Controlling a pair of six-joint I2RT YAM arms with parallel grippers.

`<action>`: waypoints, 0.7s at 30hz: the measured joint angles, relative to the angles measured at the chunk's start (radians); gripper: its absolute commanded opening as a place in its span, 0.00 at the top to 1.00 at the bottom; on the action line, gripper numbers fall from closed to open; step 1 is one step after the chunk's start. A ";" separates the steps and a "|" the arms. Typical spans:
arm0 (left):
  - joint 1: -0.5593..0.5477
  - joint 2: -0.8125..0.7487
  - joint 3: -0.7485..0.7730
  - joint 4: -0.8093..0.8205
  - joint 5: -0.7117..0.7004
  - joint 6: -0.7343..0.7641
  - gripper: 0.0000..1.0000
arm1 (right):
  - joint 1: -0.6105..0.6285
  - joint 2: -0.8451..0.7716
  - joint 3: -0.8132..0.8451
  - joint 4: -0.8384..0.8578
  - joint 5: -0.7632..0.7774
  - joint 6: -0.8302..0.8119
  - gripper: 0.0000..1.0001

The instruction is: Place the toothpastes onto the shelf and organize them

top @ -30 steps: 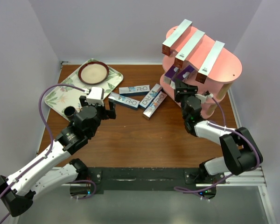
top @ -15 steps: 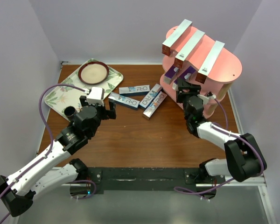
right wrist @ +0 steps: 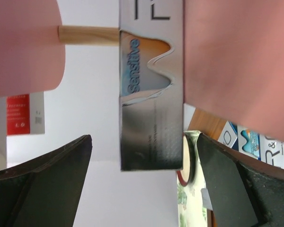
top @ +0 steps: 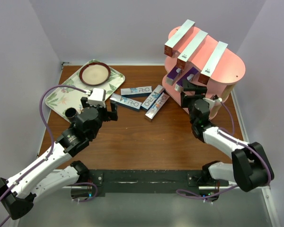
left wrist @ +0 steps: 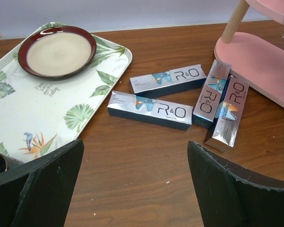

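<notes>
While your right gripper (top: 191,89) gapes at the shelf (top: 228,71), a silver toothpaste (right wrist: 151,94) lies between its fingers (right wrist: 47,184), just released.

A brown wooden table (top: 146,142) fills the middle of the top view. Plain pale walls close it in: a back wall (top: 109,28) across the top of the frame, with a left wall (top: 14,56) and a right wall (top: 274,42) slanting down the edges. Along the bottom, a dull grey floor (top: 146,215) shows below the table's near edge. The light is soft and even, and shadows are faint.
</notes>
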 measured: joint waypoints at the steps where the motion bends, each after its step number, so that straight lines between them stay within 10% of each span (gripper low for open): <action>1: 0.000 0.000 0.000 0.000 0.000 0.000 0.04 | -0.001 -0.013 0.000 -0.011 -0.014 -0.012 0.02; 21: 0.000 0.095 0.000 0.011 0.134 0.016 0.02 | 0.002 -0.333 -0.027 -0.475 -0.405 -0.515 0.02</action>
